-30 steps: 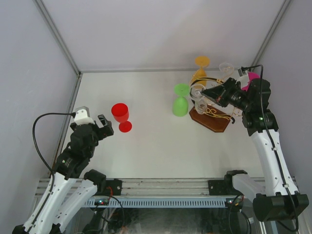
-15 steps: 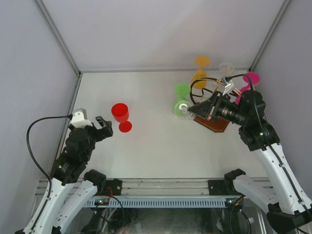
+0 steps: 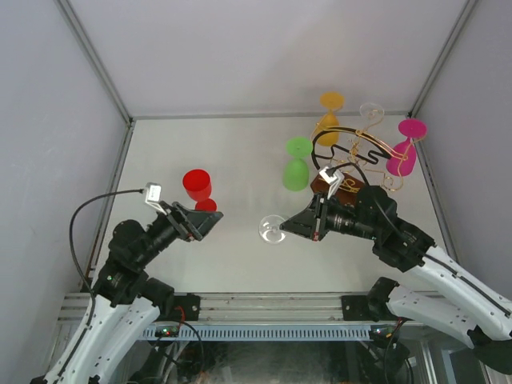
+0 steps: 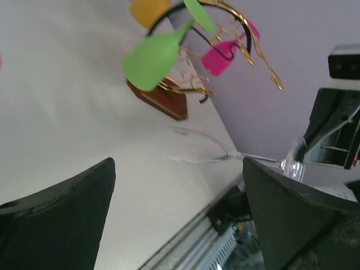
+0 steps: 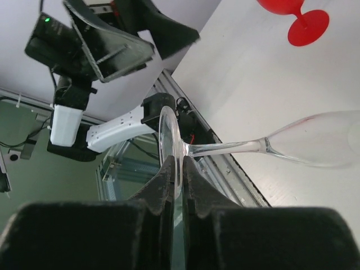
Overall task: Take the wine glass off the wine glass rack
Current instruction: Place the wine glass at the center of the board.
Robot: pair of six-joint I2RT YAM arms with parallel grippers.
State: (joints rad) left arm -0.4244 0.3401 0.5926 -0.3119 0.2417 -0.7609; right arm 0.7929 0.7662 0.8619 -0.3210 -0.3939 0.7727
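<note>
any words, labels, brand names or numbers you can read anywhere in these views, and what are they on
None can be read. No print shows on the clear wine glass or the wine glass rack. The left arm shows only a green light, with no lettering.

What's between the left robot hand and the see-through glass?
Nothing. In the top view, only bare white table lies between the left gripper and the clear wine glass.

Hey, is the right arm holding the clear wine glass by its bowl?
No, the right fingers pinch the clear wine glass by its foot, bowl free.
</note>
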